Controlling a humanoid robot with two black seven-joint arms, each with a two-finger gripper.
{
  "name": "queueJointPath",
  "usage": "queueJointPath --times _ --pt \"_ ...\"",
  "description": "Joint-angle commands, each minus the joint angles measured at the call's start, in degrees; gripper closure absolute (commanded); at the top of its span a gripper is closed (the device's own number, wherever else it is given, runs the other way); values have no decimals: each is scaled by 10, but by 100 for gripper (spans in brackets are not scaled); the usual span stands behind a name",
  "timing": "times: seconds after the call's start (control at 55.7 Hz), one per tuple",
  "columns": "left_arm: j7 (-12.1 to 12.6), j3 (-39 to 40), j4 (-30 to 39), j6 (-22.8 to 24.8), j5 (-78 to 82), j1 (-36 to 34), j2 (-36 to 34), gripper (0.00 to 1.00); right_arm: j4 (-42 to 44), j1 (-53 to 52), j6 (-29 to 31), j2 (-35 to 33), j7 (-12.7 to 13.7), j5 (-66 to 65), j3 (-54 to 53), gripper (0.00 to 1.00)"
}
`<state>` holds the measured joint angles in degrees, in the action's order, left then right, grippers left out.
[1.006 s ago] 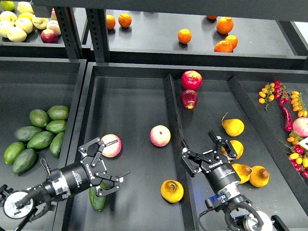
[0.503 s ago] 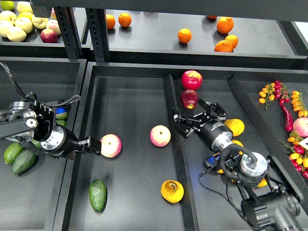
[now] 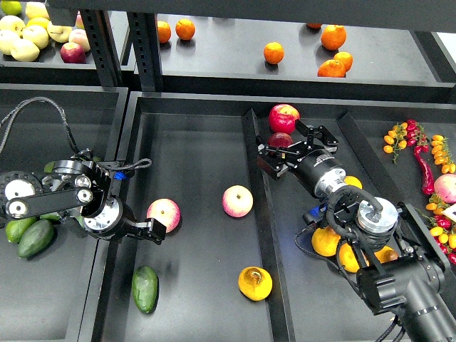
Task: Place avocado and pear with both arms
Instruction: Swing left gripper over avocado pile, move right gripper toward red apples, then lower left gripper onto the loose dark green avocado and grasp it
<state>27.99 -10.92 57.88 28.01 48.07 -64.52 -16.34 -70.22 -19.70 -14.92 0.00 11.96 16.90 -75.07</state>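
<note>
Up close, my left gripper (image 3: 152, 231) sits small and dark just beside a pink apple (image 3: 164, 214) in the middle tray (image 3: 192, 142); I cannot tell whether its fingers are spread or closed, and it seems to carry nothing. My right gripper (image 3: 296, 144) has its fingers parted, empty, hovering over a dark red apple (image 3: 279, 139) at the far end of the right tray (image 3: 313, 299), with a brighter red apple (image 3: 283, 117) just beyond.

Farther out, the avocado (image 3: 145, 288) lies flat at the near left of the middle tray, apart from both grippers. The pear (image 3: 254, 283) rests near the tray's right divider, at the near end. A second pink apple (image 3: 237, 201) sits mid-tray between the arms.

Lighter avocados (image 3: 28, 235) lie in the left tray behind my left arm. Yellow pears (image 3: 326, 242) cluster beneath my right arm. Oranges (image 3: 331, 68) dot the far shelf.
</note>
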Motion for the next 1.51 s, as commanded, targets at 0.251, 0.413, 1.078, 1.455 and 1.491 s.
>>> queueJointPath --times 0.251,0.413,1.078,1.455,1.491 --pt "0 -23 -32 0 -6 26 47 1 -2 6 2 0 0 1 -5 0" --pt "0 -24 -33 0 -10 58 47 1 -2 8 3 0 0 1 -5 0" --pt "0 -22 -60 0 -13 84 58 18 -4 19 6 0 0 1 -4 0" --pt "0 -19 -73 0 -70 88 59 66 -6 27 6 0 0 1 -2 0" --pt "0 -20 -73 0 -76 89 59 69 -7 27 6 0 0 1 -2 0"
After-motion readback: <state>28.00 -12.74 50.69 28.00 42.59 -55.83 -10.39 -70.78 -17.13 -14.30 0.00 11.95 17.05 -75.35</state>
